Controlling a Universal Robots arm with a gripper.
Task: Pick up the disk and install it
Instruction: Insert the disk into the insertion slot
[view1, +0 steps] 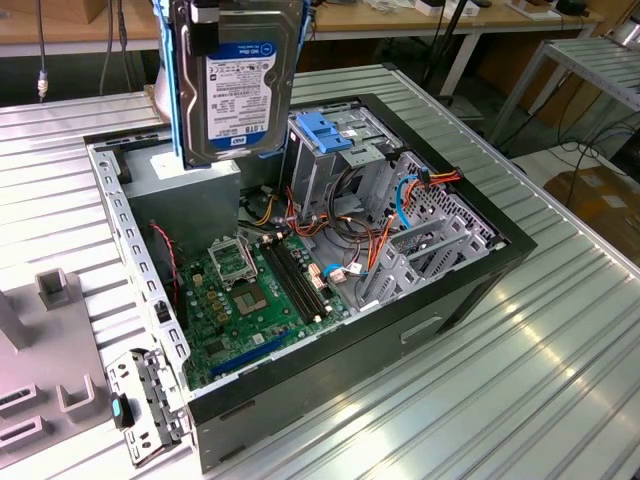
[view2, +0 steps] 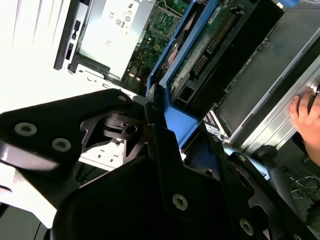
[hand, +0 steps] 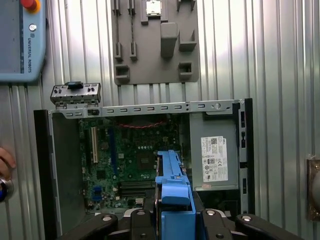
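Grey-metal disk (view1: 236, 85): flat rectangular drive with a white-and-blue label and bright blue plastic carrier rails. It hangs upright in the air, touching nothing below.
Place: over the motherboard, beside the grey power-supply box (view1: 190, 190) with a white sticker, on the exterior view's left of the metal drive cage (view1: 345, 165) (a blue plastic latch (view1: 325, 130) sits on top of the cage). The disk is not in the cage.
Gripper (hand: 175, 220): black, holding the disk by its upper end.
Fingers (view2: 159, 142): clenched on the disk, with one blue rail squeezed between them in both wrist views.
Case: black open computer case (view1: 470, 290) lying on its side, green motherboard (view1: 255, 300) exposed.
Surface (view1: 560, 380): ribbed aluminium, carrying the case and a grey fixture plate (hand: 155, 47).
Person: a hand (view2: 302, 117) near the case's outer wall.
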